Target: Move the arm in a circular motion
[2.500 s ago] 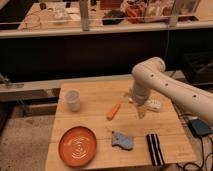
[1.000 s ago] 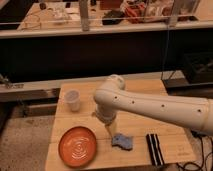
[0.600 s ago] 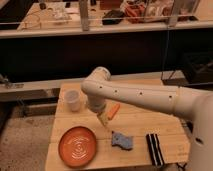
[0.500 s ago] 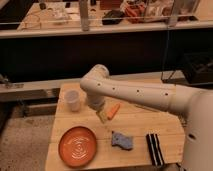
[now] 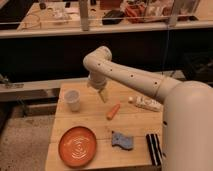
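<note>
A cream-white robot arm point(image 5: 130, 77) reaches from the lower right of the camera view across a wooden table point(image 5: 95, 120). It bends at a rounded joint near the far edge and turns its tapered, yellowish gripper point(image 5: 103, 95) downward. The gripper hangs over the far-left part of the table, just right of a white cup point(image 5: 73, 100) and above and left of a small orange, carrot-like piece point(image 5: 113, 111). It appears to touch neither. Whether the gripper is clenched or released cannot be told from this angle, and nothing can be seen in its grasp.

The task is only to sweep the arm through a circle, and the pose fits that. The tip seems to ride clear of the tabletop, probably so that a loop can pass over the objects instead of through them.

The other items look like bystanders. An orange plate point(image 5: 77, 146) lies near the front-left corner, with a blue cloth-like object point(image 5: 122, 141) to its right. A black-and-white striped item point(image 5: 154, 149) lies by the front-right edge, and a small white object point(image 5: 146, 104) lies just beside the arm's long segment.

The cup, standing upright nearest the tip, seems the likeliest thing to be clipped if the circle dips or widens to the left.
</note>
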Controlling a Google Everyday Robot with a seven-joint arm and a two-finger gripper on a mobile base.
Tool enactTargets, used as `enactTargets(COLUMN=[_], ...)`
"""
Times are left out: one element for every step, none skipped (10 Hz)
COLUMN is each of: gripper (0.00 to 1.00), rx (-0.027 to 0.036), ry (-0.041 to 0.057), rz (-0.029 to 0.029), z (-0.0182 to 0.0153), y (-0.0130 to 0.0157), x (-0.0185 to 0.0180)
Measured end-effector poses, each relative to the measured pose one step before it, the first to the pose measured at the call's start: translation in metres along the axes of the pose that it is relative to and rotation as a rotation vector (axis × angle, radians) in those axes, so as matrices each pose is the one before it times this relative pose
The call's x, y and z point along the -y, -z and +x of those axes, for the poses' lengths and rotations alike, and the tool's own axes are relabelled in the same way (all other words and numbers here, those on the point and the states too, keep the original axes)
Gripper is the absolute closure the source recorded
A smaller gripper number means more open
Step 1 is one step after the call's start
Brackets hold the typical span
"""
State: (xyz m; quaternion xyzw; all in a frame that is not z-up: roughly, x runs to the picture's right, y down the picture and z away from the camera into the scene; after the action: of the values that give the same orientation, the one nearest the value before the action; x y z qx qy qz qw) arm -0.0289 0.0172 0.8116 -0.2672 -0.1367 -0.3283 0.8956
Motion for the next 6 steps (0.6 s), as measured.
enactTargets(gripper=[0.2,0.2,0.2,0.2,0.2,0.2], rx=[-0.01795,-0.00788,-0.00706,-0.01538,-0.00303,-0.00329], ry=[-0.0344,-0.02532,-0.01809,-0.05765,-0.02993,-0.03367], rz=[-0.00566,-0.00584,-0.00426,-0.01456,-0.00417,-0.00353], z=[0.0255,0.01668,0.01225,0.03492,0.01663,0.01923], y=[0.00086,-0.0001,-0.00045,-0.00099,-0.00085,-0.0015], x=[-0.00509,-0.00846,-0.00759,-0.02464,-0.01105,-0.01234])
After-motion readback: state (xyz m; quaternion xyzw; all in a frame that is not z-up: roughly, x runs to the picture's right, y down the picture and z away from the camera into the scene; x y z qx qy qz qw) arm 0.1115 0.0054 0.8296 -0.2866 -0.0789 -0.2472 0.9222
